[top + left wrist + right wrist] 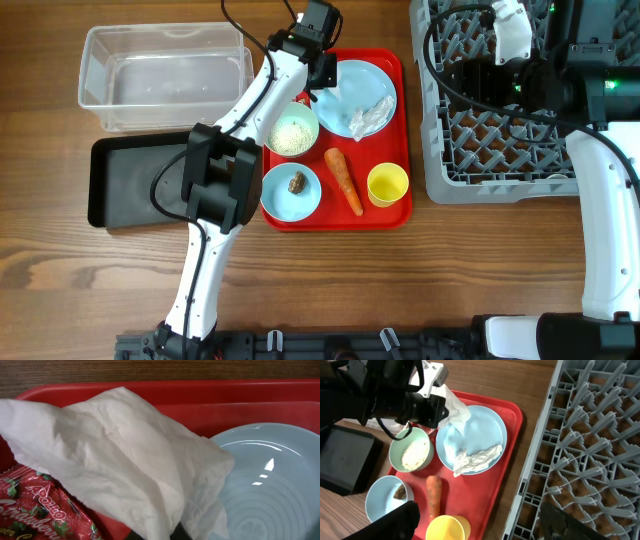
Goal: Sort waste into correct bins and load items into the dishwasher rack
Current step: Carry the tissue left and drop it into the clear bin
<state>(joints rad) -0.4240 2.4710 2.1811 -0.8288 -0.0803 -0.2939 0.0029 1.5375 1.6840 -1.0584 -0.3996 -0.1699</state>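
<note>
Currently sorting waste: left pincer (pixel 322 74) clenched on napkin (pixel 125 460) at rim of plate (pixel 352 82); right pincer (pixel 482 522) released; next, lift toward tub (pixel 165 80).

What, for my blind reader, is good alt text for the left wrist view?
A crumpled white napkin fills the frame, pinched at the bottom edge by the left gripper, over a red tray. A light blue plate at right, shiny red wrapper at lower left.
</note>
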